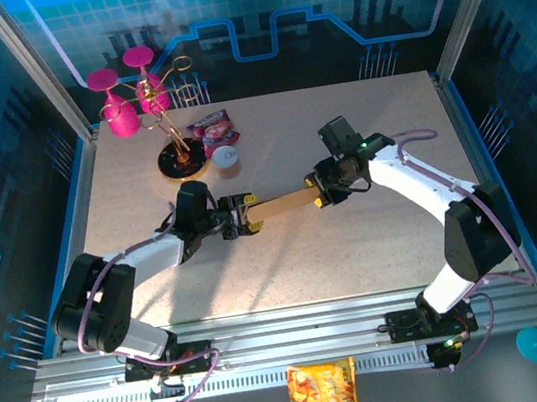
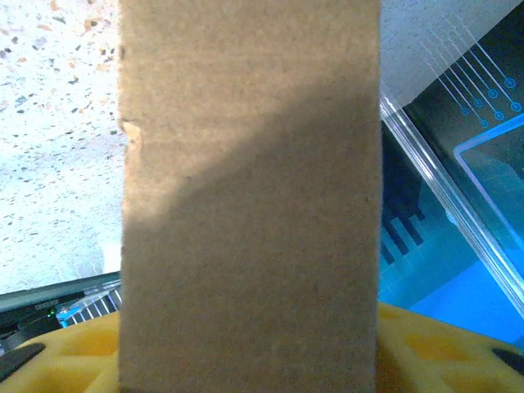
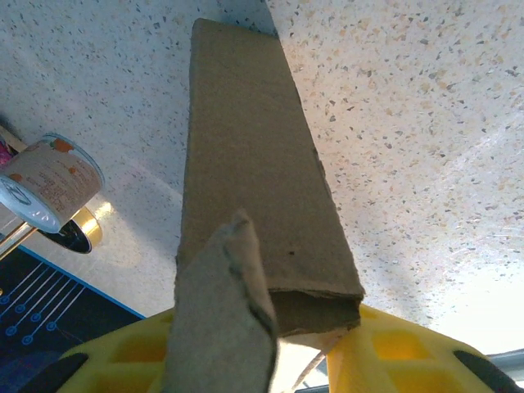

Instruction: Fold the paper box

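paper box (image 1: 279,202) spans mid-worktop, a bit left of centre, a narrow brown strip between both grippers. right gripper (image 1: 320,193) clamps its right end; the right wrist view shows yellow fingers (image 3: 393,352) either side of the cardboard and a loose flap (image 3: 221,311) sticking up. left gripper (image 1: 247,214) at the other end; the left wrist view has cardboard across its fingers, can't tell grip or gap. tin (image 3: 45,184) label print unreadable. tin, pink packet (image 1: 211,126) and glass stand (image 1: 184,156) crowd the far-left corner; bare worktop (image 1: 376,245) toward near and right edges.
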Robot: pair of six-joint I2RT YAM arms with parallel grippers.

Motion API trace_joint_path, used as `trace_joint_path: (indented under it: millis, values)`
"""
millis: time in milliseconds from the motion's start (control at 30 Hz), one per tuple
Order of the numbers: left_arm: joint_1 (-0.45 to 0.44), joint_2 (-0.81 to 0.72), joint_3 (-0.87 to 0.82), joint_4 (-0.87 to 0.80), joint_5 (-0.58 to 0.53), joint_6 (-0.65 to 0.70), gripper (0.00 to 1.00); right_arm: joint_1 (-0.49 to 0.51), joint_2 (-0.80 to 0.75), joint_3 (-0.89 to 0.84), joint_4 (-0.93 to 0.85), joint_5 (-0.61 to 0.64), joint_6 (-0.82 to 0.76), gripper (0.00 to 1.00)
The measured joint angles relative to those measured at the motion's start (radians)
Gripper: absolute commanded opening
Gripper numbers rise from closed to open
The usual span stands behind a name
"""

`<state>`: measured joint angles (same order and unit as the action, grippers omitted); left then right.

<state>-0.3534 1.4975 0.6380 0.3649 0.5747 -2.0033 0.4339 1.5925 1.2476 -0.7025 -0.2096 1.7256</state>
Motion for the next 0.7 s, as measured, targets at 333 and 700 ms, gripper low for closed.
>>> trace_joint_path:
  millis: [333,700]
  values:
    - [0.009,0.012,-0.002,0.026,0.01,0.0,0.45,-0.008,0.007,0.004,0.008,-0.008,0.0,0.36]
    - [0.008,0.062,0.023,0.052,0.025,0.0,0.47,-0.016,0.007,0.004,0.008,-0.003,0.001,0.36]
